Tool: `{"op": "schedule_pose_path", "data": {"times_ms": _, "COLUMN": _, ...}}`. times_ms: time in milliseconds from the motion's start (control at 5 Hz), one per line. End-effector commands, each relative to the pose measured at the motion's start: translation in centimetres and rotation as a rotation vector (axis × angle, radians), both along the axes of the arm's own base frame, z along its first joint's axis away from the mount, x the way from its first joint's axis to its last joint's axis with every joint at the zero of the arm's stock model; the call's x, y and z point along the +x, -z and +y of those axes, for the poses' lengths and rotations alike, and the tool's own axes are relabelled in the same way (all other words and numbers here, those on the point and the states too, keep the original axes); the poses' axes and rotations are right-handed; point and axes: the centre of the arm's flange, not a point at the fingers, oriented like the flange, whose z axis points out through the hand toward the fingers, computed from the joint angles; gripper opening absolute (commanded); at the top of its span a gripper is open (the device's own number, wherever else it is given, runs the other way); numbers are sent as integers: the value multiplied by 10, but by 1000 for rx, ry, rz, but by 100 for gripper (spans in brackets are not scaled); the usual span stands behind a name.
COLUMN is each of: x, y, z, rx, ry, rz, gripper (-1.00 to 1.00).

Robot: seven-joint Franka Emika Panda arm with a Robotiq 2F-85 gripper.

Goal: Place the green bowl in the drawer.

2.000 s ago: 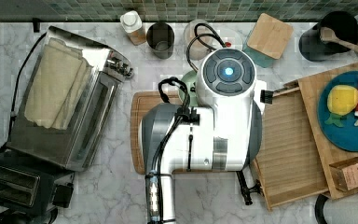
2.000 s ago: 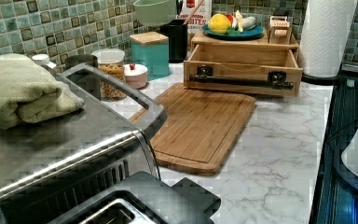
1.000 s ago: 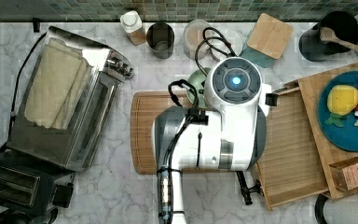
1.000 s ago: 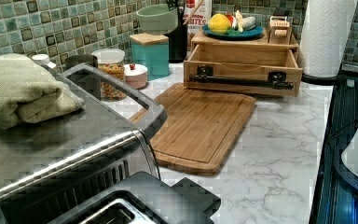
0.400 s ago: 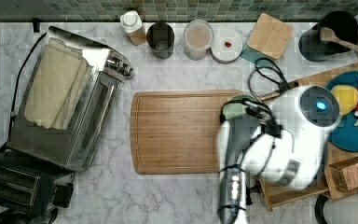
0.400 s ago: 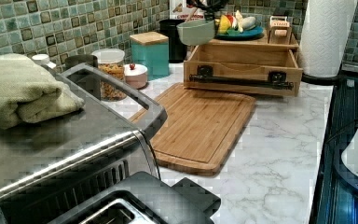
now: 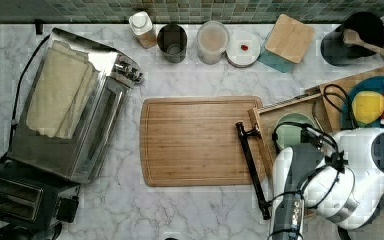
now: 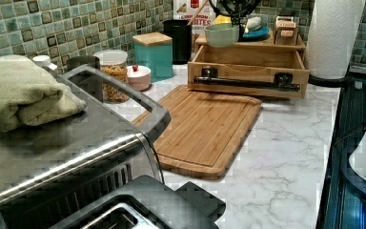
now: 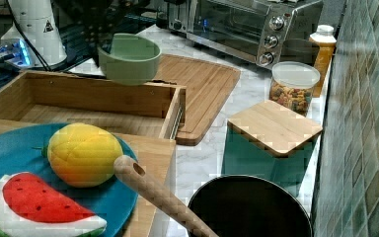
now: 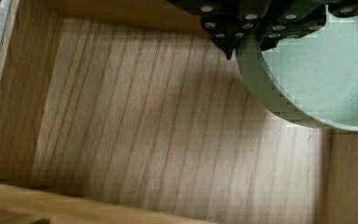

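A marble counter [image 7: 205,75] runs under a green tiled wall [image 8: 76,24], with a toaster oven [image 7: 75,120] and a board [image 7: 200,141] on it. The drawer [image 9: 94,106] stands open beside the board. My pincer [image 10: 249,21] pinches the bowl [image 9: 130,58] by its rim, held above the drawer's bare bottom

The drawer [image 10: 158,140] is open and its wooden floor is bare, so there is free room inside under the green bowl [image 9: 129,58], which hangs above the drawer's rims. The front wall with the black handle [image 8: 245,82] and the side walls close this room. Behind it, the raised shelf with the blue plate [image 9: 10,158] blocks the way.
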Motion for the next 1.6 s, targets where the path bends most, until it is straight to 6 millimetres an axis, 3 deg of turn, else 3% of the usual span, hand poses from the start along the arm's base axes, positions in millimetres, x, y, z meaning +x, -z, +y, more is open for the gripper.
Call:
{"op": "schedule_pose_path", "data": {"times_ms": 200, "x": -27, "y": 1, "z": -19, "rx": 22, "ry": -110, "rz": -148, "gripper": -100}}
{"op": "schedule_pose_path", "data": {"times_ms": 600, "x": -47, "y": 26, "z": -60, "rx": 35, "ry": -98, "rz": -182, "gripper": -100}}
{"op": "schedule_pose_path", "data": {"times_ms": 800, "x": -48, "y": 36, "z": -59, "rx": 41, "ry": -84, "rz": -149, "gripper": -100}}
{"op": "schedule_pose_path", "data": {"times_ms": 1200, "x": -64, "y": 78, "z": -47, "rx": 51, "ry": -14, "rz": -124, "gripper": -100}}
{"op": "schedule_pose_path", "data": {"times_ms": 1600, "x": -75, "y": 106, "z": -58, "rx": 36, "ry": 12, "rz": -104, "gripper": -100}}
